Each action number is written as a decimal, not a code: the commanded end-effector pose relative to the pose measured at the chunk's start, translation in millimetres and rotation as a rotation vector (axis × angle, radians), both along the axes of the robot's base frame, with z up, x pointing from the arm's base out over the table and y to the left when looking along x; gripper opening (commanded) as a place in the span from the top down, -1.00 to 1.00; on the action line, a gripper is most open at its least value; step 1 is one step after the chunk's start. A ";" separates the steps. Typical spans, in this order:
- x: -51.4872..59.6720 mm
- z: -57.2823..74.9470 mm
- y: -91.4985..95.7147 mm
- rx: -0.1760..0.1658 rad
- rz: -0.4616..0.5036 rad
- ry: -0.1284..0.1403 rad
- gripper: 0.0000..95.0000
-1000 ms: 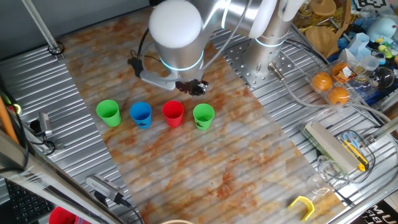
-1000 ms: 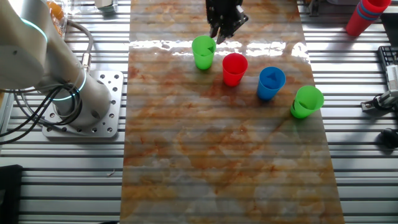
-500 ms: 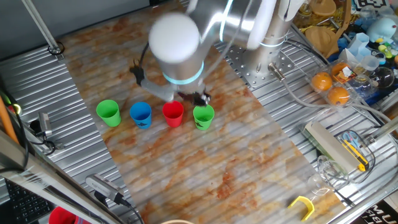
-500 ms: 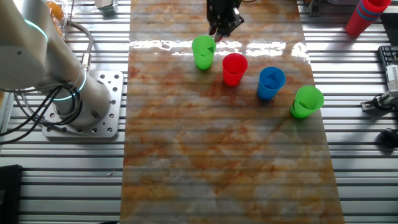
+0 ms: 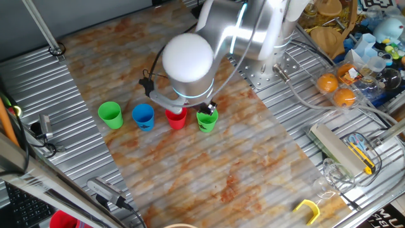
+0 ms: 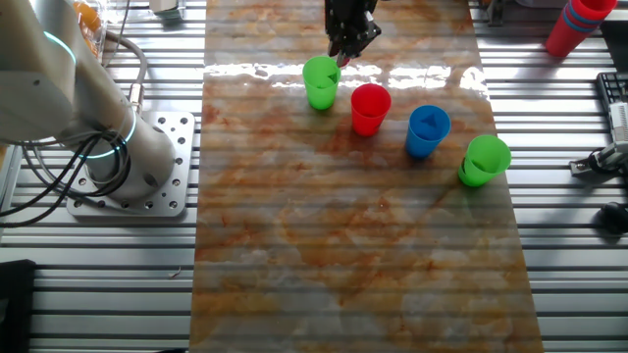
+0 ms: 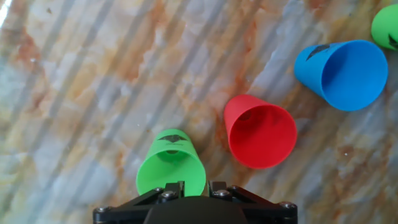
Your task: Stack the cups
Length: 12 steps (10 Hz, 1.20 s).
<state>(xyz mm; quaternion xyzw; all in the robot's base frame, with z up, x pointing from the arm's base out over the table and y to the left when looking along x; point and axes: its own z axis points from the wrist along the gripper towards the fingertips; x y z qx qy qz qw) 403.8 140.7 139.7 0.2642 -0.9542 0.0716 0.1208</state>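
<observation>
Four cups stand upright in a row on the marbled mat (image 5: 209,171): a green cup (image 5: 110,114), a blue cup (image 5: 143,116), a red cup (image 5: 176,119) and a second green cup (image 5: 207,120). My gripper (image 5: 209,107) hangs just above this second green cup (image 6: 320,80), at its far rim. In the hand view the gripper (image 7: 194,188) is open. Its fingers are still above the rim of the green cup (image 7: 169,168) without closing on it. The red cup (image 7: 260,132), blue cup (image 7: 345,73) and other green cup (image 7: 387,25) lie to the right.
The arm base (image 6: 128,162) stands on the ribbed metal table beside the mat. A stack of red cups (image 6: 579,25) is at a far corner. Oranges in clear containers (image 5: 335,85), a yellow tool (image 5: 308,209) and clutter sit at the right edge.
My gripper has come down and across the mat towards the rim of the end green cup, with its fingers farther apart. The cups have not moved.
</observation>
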 end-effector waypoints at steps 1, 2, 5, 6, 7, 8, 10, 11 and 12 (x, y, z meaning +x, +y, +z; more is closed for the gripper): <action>-1.3 -7.8 -8.0 0.004 0.004 -0.014 0.60; -1.8 -13.9 -9.9 0.007 0.006 -0.017 0.60; -7.6 -28.9 -6.4 -0.003 0.000 -0.014 0.60; -9.3 -32.8 -5.0 -0.003 0.000 -0.014 0.60; -8.1 -35.3 -5.2 -0.005 0.002 -0.018 0.60; -7.0 -37.4 -6.1 -0.001 0.006 -0.021 0.60; -6.2 -38.7 -6.8 -0.005 0.008 -0.028 0.60; -5.5 -39.9 -7.3 -0.003 0.017 -0.032 0.60; -4.8 -42.6 -8.6 0.001 0.022 -0.034 0.60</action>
